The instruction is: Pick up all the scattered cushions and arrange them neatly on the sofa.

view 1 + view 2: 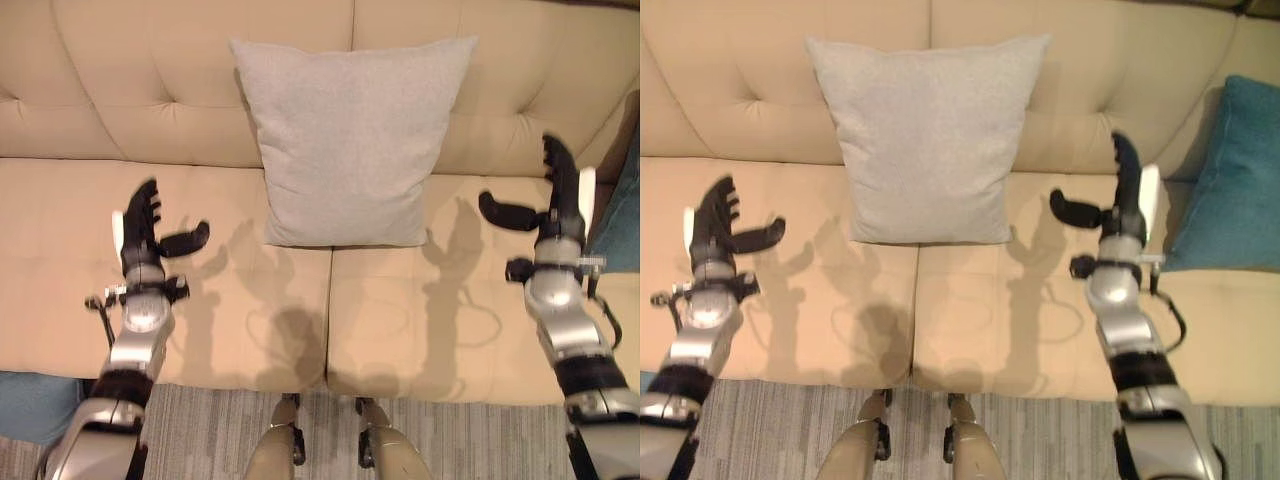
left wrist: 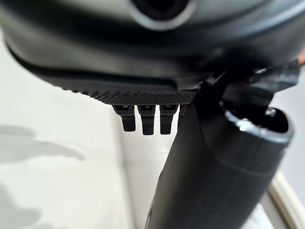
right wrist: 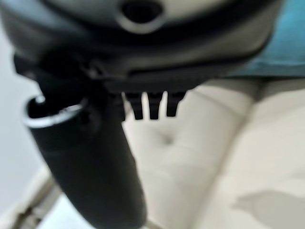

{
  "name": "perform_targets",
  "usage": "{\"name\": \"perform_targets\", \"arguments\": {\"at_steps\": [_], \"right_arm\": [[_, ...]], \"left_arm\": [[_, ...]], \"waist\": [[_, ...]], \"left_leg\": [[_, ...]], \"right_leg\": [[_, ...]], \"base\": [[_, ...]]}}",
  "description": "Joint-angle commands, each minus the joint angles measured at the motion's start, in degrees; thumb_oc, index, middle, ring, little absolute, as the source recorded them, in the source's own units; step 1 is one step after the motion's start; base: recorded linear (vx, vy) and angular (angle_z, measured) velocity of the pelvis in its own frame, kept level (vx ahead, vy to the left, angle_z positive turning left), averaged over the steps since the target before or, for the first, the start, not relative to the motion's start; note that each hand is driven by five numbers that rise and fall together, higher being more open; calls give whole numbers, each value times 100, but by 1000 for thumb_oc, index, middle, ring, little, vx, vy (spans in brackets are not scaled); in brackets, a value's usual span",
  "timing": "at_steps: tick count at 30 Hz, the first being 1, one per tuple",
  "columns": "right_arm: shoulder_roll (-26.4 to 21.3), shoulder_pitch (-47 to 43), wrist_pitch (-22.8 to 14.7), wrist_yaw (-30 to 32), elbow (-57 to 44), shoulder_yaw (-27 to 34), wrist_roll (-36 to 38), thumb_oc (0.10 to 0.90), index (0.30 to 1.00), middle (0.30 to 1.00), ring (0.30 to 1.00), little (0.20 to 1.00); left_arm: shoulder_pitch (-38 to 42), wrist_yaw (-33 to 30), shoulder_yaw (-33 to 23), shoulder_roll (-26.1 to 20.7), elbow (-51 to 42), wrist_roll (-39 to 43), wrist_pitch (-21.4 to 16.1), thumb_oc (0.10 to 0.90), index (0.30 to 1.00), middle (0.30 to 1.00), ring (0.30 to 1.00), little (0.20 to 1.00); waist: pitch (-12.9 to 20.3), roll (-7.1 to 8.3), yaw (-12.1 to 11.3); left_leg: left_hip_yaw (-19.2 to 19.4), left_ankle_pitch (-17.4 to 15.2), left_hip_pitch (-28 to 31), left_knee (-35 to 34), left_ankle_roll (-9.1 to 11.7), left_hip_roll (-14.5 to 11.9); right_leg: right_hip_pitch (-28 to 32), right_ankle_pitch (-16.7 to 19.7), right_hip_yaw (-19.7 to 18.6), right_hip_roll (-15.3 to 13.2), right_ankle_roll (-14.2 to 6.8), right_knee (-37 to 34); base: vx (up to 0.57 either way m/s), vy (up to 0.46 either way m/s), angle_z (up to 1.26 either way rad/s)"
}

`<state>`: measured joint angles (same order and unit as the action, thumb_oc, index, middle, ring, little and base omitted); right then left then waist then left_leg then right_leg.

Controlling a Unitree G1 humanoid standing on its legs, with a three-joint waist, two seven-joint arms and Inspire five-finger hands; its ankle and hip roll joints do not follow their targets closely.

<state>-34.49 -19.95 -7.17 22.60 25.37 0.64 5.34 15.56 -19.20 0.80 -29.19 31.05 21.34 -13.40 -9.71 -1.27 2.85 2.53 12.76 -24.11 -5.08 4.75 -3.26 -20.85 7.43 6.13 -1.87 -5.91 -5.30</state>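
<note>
Fingers on both hands are straight and spread, thumbs out to the side, holding nothing: our left hand hovers over the seat at the lower left of the frame, our right hand over the seat at the right. Between them, at the upper centre, the grey cushion stands leaning against the backrest of the sofa, its lower edge on the seat just above the seam between the two seat pads. It looks set down and roughly centred, so we judge this cushion done and the hands free for another.

A teal cushion sits at the right edge of the frame, propped in the sofa's corner, just beside our right hand. If that one is next, we should turn toward it, take it by both side edges with hands low, and stand it upright beside the grey one. We should not brush the grey cushion when swinging the arms, since it only leans and would tip easily.
</note>
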Motion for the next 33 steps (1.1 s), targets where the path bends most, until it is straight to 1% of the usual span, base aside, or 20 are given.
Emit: {"name": "perform_targets", "arguments": {"at_steps": [1,3,5,6,9,11,15,17,18,21,22,24,26,27,29,30,31,33], "right_arm": [[67,639,-264,-152,14,98,-156,800,900,900,900,900],[240,1207,-212,-320,-45,215,-298,800,900,900,900,900],[407,1723,-154,-509,20,255,-472,800,900,900,900,900],[566,1952,-146,-604,85,257,-475,800,900,900,900,900],[875,2344,-103,-757,470,156,-610,800,900,900,900,900],[962,2415,-108,-833,719,-13,-716,800,900,900,900,900],[1074,2594,-155,-959,1074,-281,-895,800,900,900,900,900],[1106,2610,-164,-999,1181,-356,-887,800,900,900,900,900],[1118,2571,-174,-1015,1441,-501,-910,800,900,900,900,900],[1109,2459,-150,-1011,1806,-657,-896,800,900,900,900,900],[1102,2380,-116,-1014,1948,-724,-895,800,900,900,900,900],[1080,2213,-76,-1017,2195,-841,-913,800,900,900,900,900],[1061,2096,-55,-1035,2408,-898,-896,800,900,900,900,900],[1055,2078,-38,-1042,2479,-917,-910,800,900,900,900,900],[1076,2032,1,-1067,2660,-946,-914,800,900,900,900,900],[1094,2012,21,-1088,2771,-962,-918,800,900,900,900,900],[1117,1999,29,-1118,2866,-964,-904,800,900,900,900,900],[1157,1959,63,-1102,3053,-1008,-968,800,900,900,900,900]], "left_arm": [[-285,273,55,35,170,-120,-241,800,900,900,900,900],[-879,432,-61,156,124,-305,-129,800,900,900,900,900],[-1448,636,-149,361,312,-479,26,800,900,900,900,900],[-1711,697,-197,467,425,-540,90,800,900,900,900,900],[-2183,873,-174,637,835,-840,252,800,900,900,900,900],[-2328,997,-99,727,1223,-1019,361,800,900,900,900,900],[-2468,1138,82,831,1919,-1472,419,800,900,900,900,900],[-2462,1135,137,846,2056,-1587,416,800,900,900,900,900],[-2387,1168,248,857,2296,-1689,442,800,900,900,900,900],[-2211,1126,369,866,2457,-1739,464,800,900,900,900,900],[-2125,1123,405,884,2507,-1723,482,800,900,900,900,900],[-1975,1148,474,899,2616,-1758,483,800,900,900,900,900],[-1885,1181,497,933,2752,-1809,484,800,900,900,900,900],[-1865,1190,492,946,2778,-1795,481,800,900,900,900,900],[-1838,1219,477,994,2851,-1738,482,800,900,900,900,900],[-1823,1229,475,1011,2889,-1711,477,800,900,900,900,900],[-1805,1232,464,1026,2935,-1670,469,800,900,900,900,900],[-1760,1248,509,1069,2894,-1640,442,800,900,900,900,900]], "waist": [[1193,308,5],[1179,328,-6],[1153,340,-15],[1131,336,-14],[1057,336,-30],[1026,342,-51],[964,351,-59],[941,354,-57],[889,357,-57],[789,356,-80],[704,388,-89],[590,503,-99],[545,583,-75],[554,607,-51],[600,609,-2],[627,589,17],[657,546,49],[710,465,139]], "left_leg": [[202,-859,460,8,200,106],[243,-902,731,8,193,82],[261,-928,963,8,179,53],[274,-937,1067,8,174,36],[308,-969,1435,8,166,-10],[342,-973,1603,8,167,-34],[410,-1008,1925,8,201,-132],[404,-1008,1974,8,211,-156],[375,-981,2035,8,236,-217],[348,-840,2062,29,257,-277],[357,-875,1986,262,243,-276],[319,-1291,1845,907,168,-200],[214,-1730,1837,1512,114,-61],[201,-1804,1881,1700,93,-38],[141,-1958,2031,2039,86,-9],[84,-1983,2120,2130,102,11],[50,-2049,2286,2033,120,35],[15,-2210,2622,1507,87,111]], "right_leg": [[91,-252,85,-367,-428,30],[346,-309,118,-365,-422,30],[601,-372,155,-359,-408,30],[705,-402,153,-347,-399,30],[1082,-480,203,-316,-372,30],[1273,-520,210,-276,-349,30],[1654,-650,261,-196,-302,30],[1719,-681,266,-170,-288,30],[1823,-759,280,-115,-254,30],[1907,-849,321,-67,-220,30],[1928,-836,330,-88,-203,30],[1865,-719,364,-215,-179,30],[1807,-620,381,-317,-170,30],[1768,-575,392,-354,-168,30],[1665,-477,404,-381,-159,30],[1619,-430,419,-381,-163,30],[1557,-378,417,-351,-168,30],[1356,-234,452,-359,-242,53]], "base": [[62,-6,-4],[57,-19,-10],[30,-22,2],[13,-16,6],[-18,-18,-2],[-43,-33,3],[-36,-62,3],[-52,-66,7],[-89,-73,12],[-154,-60,23],[-264,-38,6],[-292,-15,8],[-222,27,25],[-207,61,26],[-162,87,18],[-122,117,16],[-110,151,19],[-135,178,23]]}}
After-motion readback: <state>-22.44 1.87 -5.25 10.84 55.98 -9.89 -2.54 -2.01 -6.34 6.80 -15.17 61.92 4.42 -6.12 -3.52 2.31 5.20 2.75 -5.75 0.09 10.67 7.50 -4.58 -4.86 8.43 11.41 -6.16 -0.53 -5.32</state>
